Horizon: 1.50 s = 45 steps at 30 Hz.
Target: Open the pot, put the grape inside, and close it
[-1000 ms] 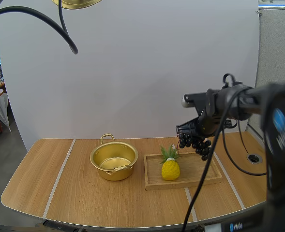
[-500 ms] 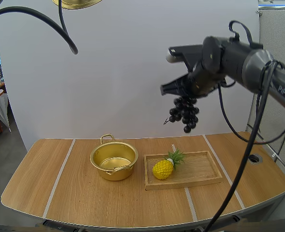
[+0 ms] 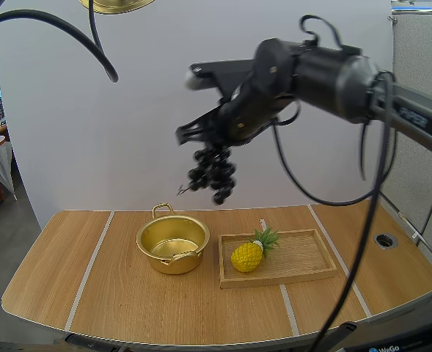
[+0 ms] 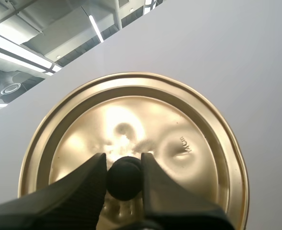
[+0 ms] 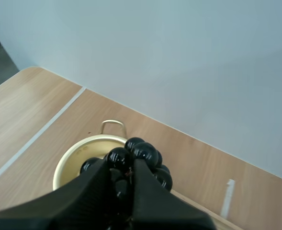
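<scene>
An open gold pot stands on the table left of the wooden tray. High above its right side hangs a bunch of black grapes, and my right gripper is shut on its top. In the right wrist view the grapes sit pinched between the fingers, with the pot below them. My left gripper is shut on the black knob of the gold lid. The lid's edge peeks in at the top of the high view.
A wooden tray lies right of the pot with a yellow toy pineapple on its left part. A round hole sits in the table near the right edge.
My right arm has lifted the grapes off the tray area and swung them up and left, to above the pot. The pineapple tipped over on the tray. The lid has stayed put.
</scene>
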Motion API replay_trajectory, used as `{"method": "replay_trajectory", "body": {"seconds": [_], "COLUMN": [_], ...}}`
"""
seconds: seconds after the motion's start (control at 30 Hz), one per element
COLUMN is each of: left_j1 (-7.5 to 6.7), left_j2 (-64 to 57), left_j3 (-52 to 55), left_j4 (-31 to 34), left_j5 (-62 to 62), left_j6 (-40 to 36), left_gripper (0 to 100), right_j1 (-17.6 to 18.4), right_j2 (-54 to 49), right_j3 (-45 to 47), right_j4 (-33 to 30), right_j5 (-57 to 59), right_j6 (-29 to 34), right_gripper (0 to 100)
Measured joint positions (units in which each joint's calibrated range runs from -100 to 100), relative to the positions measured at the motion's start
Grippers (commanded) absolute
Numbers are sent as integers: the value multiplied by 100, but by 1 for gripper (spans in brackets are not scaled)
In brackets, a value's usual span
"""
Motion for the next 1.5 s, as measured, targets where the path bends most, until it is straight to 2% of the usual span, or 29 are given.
{"method": "replay_trajectory", "body": {"seconds": [0.23, 0.3, 1.1, 1.5], "left_j1": [0, 0, 0, 0], "left_j2": [0, 0, 0, 0], "left_j3": [0, 0, 0, 0], "left_j4": [0, 0, 0, 0], "left_j5": [0, 0, 0, 0], "left_j6": [0, 0, 0, 0], "left_gripper": [0, 0, 0, 0], "right_j1": [252, 328, 342, 431], "right_j2": [555, 1260, 3180, 3810], "right_j3": [-11, -11, -11, -14], "right_j4": [35, 34, -10, -10], "right_j5": [-322, -842, -2363, -2627], "right_j6": [0, 0, 0, 0], "right_gripper": [0, 0, 0, 0]}}
